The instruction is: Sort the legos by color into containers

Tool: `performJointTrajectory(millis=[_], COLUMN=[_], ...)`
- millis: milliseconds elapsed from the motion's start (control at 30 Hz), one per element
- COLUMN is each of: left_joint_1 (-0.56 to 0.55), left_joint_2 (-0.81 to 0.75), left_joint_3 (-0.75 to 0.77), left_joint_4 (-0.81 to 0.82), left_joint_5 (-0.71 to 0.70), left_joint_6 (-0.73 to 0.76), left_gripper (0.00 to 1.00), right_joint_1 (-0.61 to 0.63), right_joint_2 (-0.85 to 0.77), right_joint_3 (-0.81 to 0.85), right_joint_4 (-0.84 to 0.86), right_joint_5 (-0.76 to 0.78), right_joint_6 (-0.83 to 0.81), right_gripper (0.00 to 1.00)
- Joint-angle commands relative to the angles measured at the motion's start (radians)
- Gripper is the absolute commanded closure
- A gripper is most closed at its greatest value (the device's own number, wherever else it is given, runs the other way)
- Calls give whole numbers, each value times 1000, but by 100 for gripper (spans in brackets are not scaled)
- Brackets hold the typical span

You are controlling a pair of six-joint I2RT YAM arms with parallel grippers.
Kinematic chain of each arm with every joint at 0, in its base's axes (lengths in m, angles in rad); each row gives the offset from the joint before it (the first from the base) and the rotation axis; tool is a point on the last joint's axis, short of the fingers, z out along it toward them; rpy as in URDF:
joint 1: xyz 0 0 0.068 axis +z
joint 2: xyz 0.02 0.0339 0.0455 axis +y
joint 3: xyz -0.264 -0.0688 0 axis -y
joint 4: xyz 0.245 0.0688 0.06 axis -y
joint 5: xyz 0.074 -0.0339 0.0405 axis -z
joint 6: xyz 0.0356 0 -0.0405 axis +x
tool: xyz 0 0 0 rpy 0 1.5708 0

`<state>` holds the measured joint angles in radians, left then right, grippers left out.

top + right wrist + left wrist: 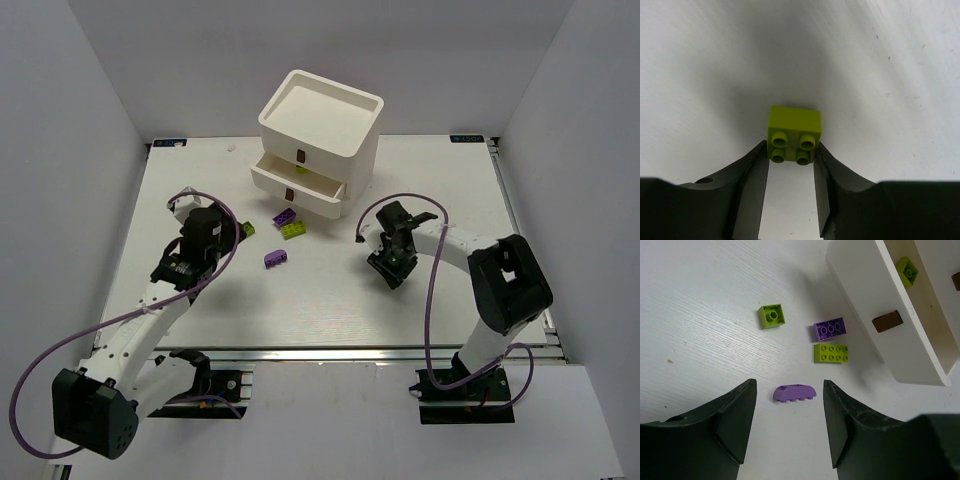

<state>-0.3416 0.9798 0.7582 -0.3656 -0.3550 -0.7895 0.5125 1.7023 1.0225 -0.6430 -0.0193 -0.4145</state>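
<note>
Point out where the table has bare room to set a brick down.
Bare: the table strip between the curved purple brick and the right gripper, closed on a lime brick; also right of the chest. Crowded: before the open drawer.

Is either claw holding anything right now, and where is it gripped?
Right claw pinches a lime brick by its two opposite sides, at the near end. Left claw is open, holding nothing.
</note>
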Motion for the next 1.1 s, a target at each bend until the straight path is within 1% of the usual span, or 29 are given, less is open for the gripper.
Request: performJointTrajectory(millis=[0, 100, 133, 167, 233, 267, 300, 333, 367, 467, 500, 567, 600, 633, 700, 800, 967, 1067], left_joint_1=[4, 4, 4, 4, 4, 4, 4, 4, 4, 4, 4, 4, 4, 4, 4, 4, 4, 4], left_joint_2=[-12, -3, 2, 22, 46, 78, 94, 106, 118, 152, 166, 174, 174, 174, 168, 157, 146, 143], left_joint_3=[-20, -33, -39, -42, -42, -39, -36, -33, -23, 1, 4, 13, 15, 13, 4, -5, -19, -25], left_joint_4=[2, 19, 27, 34, 36, 36, 37, 42, 47, 66, 68, 74, 76, 80, 85, 88, 88, 93], left_joint_5=[-7, 4, 8, 11, 14, 11, 8, 4, -1, 1, 4, 5, 7, 10, 11, 10, 10, 14], left_joint_6=[12, 21, 24, 33, 36, 48, 55, 58, 67, 84, 88, 91, 90, 88, 85, 81, 73, 64], left_gripper=[34, 34, 35, 35, 35, 35, 35, 34, 34, 34, 34, 34, 34, 34, 34, 34, 34, 34], right_joint_1=[4, 7, 4, 7, 11, 14, 14, 21, 21, 35, 38, 47, 55, 57, 67, 84, 110, 123], right_joint_2=[-93, -186, -208, -225, -239, -233, -201, -181, -159, -51, 4, 60, 109, 132, 184, 221, 234, 253], right_joint_3=[2, 40, 78, 106, 171, 253, 298, 341, 432, 566, 653, 735, 807, 839, 907, 935, 912, 910], right_joint_4=[40, 34, 39, 49, 58, 66, 69, 74, 75, 91, 91, 89, 86, 86, 79, 95, 144, 160], right_joint_5=[-105, -223, -282, -309, -361, -369, -372, -367, -361, -291, -274, -234, -223, -203, -194, -165, -82, -35], right_joint_6=[-85, -191, -213, -243, -250, -244, -213, -195, -173, -66, -38, 29, 48, 87, 108, 137, 138, 138], right_gripper=[90, 93, 94, 96, 97, 96, 96, 96, 96, 96, 96, 96, 96, 96, 96, 95, 96, 93])
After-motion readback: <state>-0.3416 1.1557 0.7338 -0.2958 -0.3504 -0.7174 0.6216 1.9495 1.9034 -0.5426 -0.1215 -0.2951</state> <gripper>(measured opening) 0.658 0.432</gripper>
